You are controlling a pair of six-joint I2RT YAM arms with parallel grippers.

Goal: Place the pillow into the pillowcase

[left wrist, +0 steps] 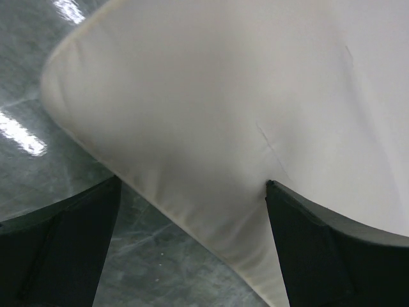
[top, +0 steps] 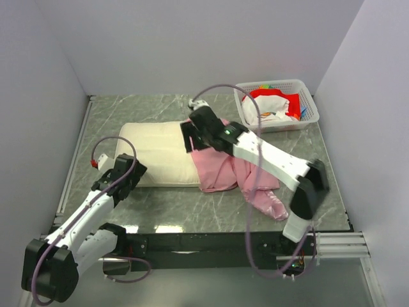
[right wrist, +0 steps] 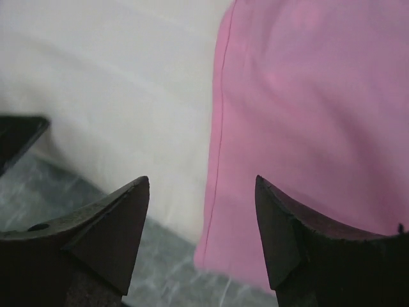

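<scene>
The cream-white pillow lies flat on the left middle of the table. The pink pillowcase lies crumpled over its right end and trails toward the near right. My left gripper is open at the pillow's near left corner. In the left wrist view the pillow has its edge between the gripper's spread fingers. My right gripper is open and hovers over the pillowcase's hemmed edge. In the right wrist view the pillowcase overlaps the pillow between the gripper's fingertips.
A white plastic basket with red and white cloth stands at the back right. The table is green marbled stone with white walls on three sides. My right arm reaches diagonally over the pillowcase.
</scene>
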